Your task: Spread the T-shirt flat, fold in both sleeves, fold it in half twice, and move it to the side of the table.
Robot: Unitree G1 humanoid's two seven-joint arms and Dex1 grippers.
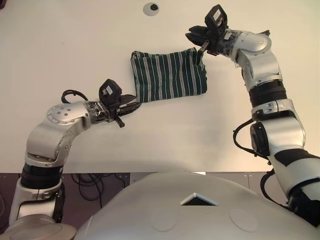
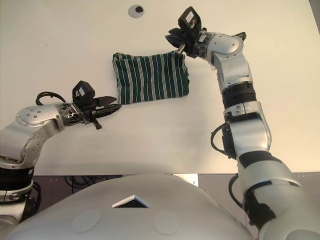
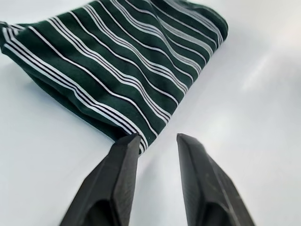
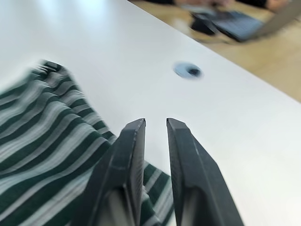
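Observation:
The T-shirt (image 1: 169,75), dark green with thin white stripes, lies folded into a compact rectangle on the white table (image 1: 165,135), a little beyond the middle. My left gripper (image 1: 134,103) is low at its near left corner, open. In the left wrist view one of its fingertips (image 3: 128,141) touches the cloth (image 3: 117,61) at that corner and nothing lies between the fingers. My right gripper (image 1: 194,37) hovers just past the shirt's far right corner. Its fingers (image 4: 134,136) stand a narrow gap apart, with bare table showing between them and the striped cloth (image 4: 42,127) beneath.
A round grey cable grommet (image 1: 151,8) sits in the table beyond the shirt. White tabletop stretches to both sides and toward the near edge. In the right wrist view, a laptop (image 4: 235,23) lies on a wooden surface past the table's far edge.

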